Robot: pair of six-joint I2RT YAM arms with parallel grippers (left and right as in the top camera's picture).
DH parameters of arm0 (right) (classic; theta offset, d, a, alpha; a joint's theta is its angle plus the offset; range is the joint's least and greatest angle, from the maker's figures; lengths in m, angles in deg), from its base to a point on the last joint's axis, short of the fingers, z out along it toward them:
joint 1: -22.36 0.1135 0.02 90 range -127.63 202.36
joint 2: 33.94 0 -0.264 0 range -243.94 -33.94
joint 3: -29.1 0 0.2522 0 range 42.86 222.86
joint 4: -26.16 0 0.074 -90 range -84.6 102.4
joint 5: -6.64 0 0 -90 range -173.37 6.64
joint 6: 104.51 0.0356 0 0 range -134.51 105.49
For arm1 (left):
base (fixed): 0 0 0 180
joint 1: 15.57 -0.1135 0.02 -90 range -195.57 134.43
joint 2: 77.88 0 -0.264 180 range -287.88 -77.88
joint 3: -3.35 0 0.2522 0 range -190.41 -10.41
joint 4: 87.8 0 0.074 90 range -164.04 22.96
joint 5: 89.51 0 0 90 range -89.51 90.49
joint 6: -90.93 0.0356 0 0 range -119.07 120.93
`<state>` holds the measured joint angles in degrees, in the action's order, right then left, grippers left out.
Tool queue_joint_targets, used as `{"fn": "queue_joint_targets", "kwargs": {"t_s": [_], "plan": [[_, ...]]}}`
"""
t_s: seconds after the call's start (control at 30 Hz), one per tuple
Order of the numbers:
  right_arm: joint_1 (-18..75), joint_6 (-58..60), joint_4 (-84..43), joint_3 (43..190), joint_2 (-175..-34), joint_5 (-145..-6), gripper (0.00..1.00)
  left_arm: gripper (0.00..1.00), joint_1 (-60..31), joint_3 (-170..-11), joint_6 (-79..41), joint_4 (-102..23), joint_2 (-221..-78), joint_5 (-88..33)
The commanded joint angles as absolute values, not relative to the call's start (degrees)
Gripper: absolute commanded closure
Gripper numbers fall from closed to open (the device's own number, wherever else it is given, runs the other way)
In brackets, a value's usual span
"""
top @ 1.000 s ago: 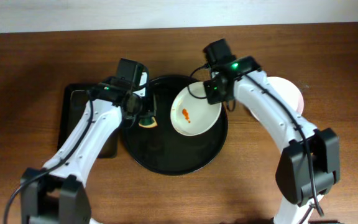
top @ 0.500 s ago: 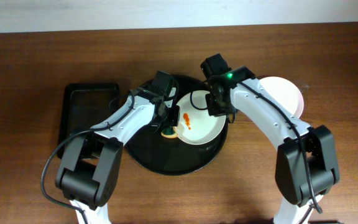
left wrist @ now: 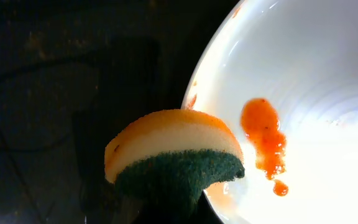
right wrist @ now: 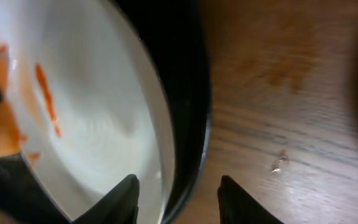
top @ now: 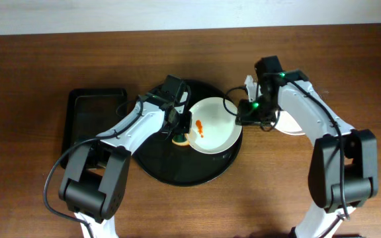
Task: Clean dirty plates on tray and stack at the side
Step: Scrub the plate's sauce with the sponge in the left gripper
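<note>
Orange smear (top: 199, 127) runs far-to-near across the plate's (top: 220, 135) left half.

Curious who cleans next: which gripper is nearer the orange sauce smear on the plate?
Left. The left gripper, holding a sponge, is at the edge of the plate beside the smear; the right gripper is at the opposite rim.

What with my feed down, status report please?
Left pincer shut on sponge, at plate edge. Right pincer open at tray rim. Orange smear unwiped. Nothing blocking.
</note>
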<state>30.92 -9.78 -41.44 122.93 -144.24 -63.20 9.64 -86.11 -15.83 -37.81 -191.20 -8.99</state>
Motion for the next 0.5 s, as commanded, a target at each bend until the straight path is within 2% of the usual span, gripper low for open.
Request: {"fn": "queue_joint_targets", "kwargs": {"t_s": [0.0,0.13,0.37,0.4,0.47], "plan": [[29.85,-12.86,-38.51,118.93,-143.06,-54.42,0.60,1.00,9.40,-86.20,-16.15,-38.03,-191.46,-8.55],[29.85,-17.35,-37.07,117.84,-143.06,-45.00,0.70,1.00,9.40,-86.20,-16.15,-38.03,-191.46,-8.55],[29.89,-17.26,-27.02,111.89,-143.06,-41.15,0.70,1.00,9.40,-86.20,-16.15,-38.01,-191.46,-8.55],[29.89,-17.26,-26.38,111.91,-143.06,-41.15,0.72,1.00,9.40,-86.20,-16.13,-38.03,-191.46,-8.55],[29.89,-17.24,-26.08,112.20,-143.04,-41.45,0.86,1.00,9.40,-86.20,-16.13,-38.01,-191.46,-8.57]]}}
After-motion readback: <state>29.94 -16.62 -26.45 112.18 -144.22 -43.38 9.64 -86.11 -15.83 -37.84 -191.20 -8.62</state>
